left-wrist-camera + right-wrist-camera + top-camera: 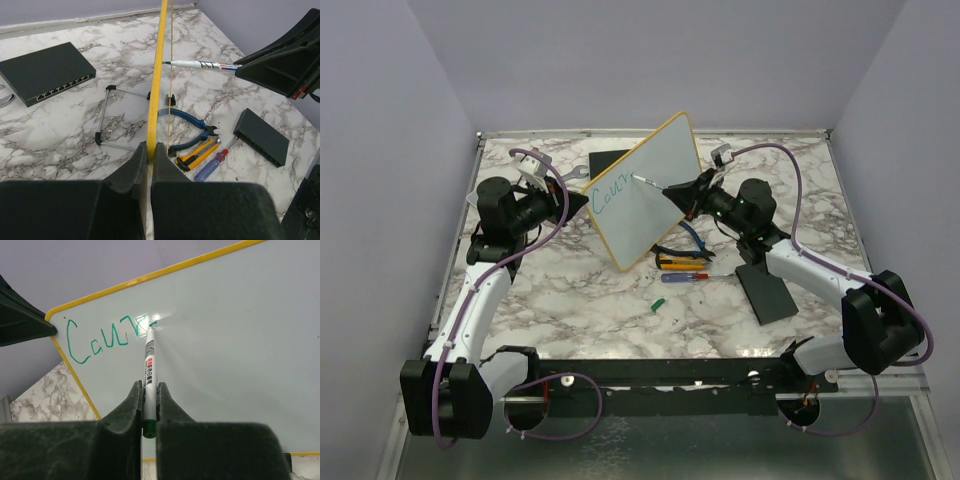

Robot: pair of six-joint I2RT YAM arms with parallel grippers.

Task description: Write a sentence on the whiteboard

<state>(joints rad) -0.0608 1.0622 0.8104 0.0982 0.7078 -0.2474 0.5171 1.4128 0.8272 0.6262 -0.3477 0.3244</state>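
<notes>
Both jaws pinch: left gripper [150,150] the whiteboard [235,330] edge, right gripper [148,387] the marker [149,357].

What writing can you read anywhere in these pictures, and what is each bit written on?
"Caur": the start of the sentence, teal handwriting on the whiteboard; the letters are loose.
Label on the marker held in the right claw: red and black print, too small to read.
No other text can be made out in any view.
</notes>
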